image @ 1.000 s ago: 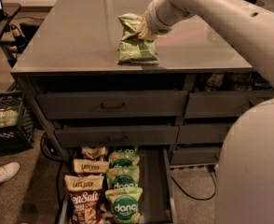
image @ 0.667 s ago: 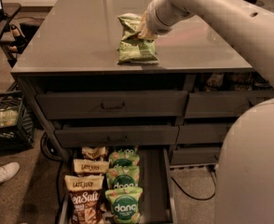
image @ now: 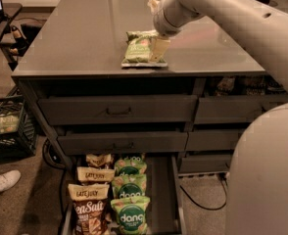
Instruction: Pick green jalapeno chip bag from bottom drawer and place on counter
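The green jalapeno chip bag (image: 140, 50) lies flat on the counter (image: 85, 38), near its front edge and about mid-width. My gripper (image: 156, 44) reaches in from the upper right and hangs just over the bag's right side. It is open, and one pale finger (image: 160, 48) rests against the bag's right edge. The bag lies free under the jaws. Below, the bottom drawer (image: 167, 195) is pulled out, with rows of brown-and-cream bags and brighter green bags inside.
Two closed drawers (image: 117, 109) with slim handles sit between the counter and the open drawer. A black crate (image: 7, 126) stands on the floor at left, with a white shoe (image: 2, 182) near it. My own pale body (image: 266, 175) fills the lower right.
The bag stood taller, held up at its top under the gripper; now it has dropped flat onto the counter. The arm has barely moved.
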`<state>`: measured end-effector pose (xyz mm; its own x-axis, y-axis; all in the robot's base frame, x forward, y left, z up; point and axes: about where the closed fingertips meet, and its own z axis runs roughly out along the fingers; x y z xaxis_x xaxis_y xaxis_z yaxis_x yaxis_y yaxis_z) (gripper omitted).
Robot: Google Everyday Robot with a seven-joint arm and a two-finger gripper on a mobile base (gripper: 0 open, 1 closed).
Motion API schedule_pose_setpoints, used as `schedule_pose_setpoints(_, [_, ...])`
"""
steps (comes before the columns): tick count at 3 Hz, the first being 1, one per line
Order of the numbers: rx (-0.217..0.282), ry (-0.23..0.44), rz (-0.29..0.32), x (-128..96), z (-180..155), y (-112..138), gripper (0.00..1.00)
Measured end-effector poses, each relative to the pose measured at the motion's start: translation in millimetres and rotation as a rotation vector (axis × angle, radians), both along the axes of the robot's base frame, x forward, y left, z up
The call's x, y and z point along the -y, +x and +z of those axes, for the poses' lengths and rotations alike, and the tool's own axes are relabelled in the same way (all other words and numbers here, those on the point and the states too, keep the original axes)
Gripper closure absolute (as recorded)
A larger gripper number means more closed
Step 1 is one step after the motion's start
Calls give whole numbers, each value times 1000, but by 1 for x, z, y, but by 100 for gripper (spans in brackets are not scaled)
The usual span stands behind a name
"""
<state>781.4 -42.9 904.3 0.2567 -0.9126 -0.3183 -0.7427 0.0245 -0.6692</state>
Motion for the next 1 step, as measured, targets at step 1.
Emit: schedule_pose_setpoints(1, [0, 0, 0, 0, 0, 0, 0])
